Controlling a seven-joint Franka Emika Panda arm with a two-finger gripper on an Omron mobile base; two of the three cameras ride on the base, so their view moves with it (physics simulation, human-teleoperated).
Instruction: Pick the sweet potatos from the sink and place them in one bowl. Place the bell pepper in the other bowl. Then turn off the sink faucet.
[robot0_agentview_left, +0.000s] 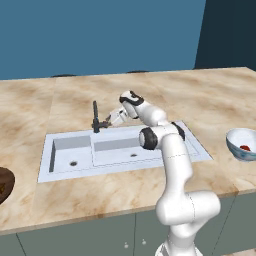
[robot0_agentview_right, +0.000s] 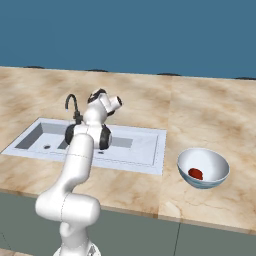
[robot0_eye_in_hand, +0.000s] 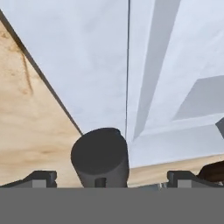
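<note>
The marbled tan desk (robot0_agentview_left: 210, 100) carried a pale two-compartment sink (robot0_agentview_left: 75, 172) set into its top. A pale blue-white bowl (robot0_agentview_right: 215, 172) stood to the sink's right, and a dark brown bowl (robot0_agentview_left: 4, 184) lay well apart on its left.

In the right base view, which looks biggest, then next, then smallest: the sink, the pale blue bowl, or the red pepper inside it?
Largest to smallest, as they look in that view:
1. the sink, clearly widest
2. the pale blue bowl, though it sits nearer the camera, which flatters it
3. the red pepper, a small lump inside the bowl
</note>
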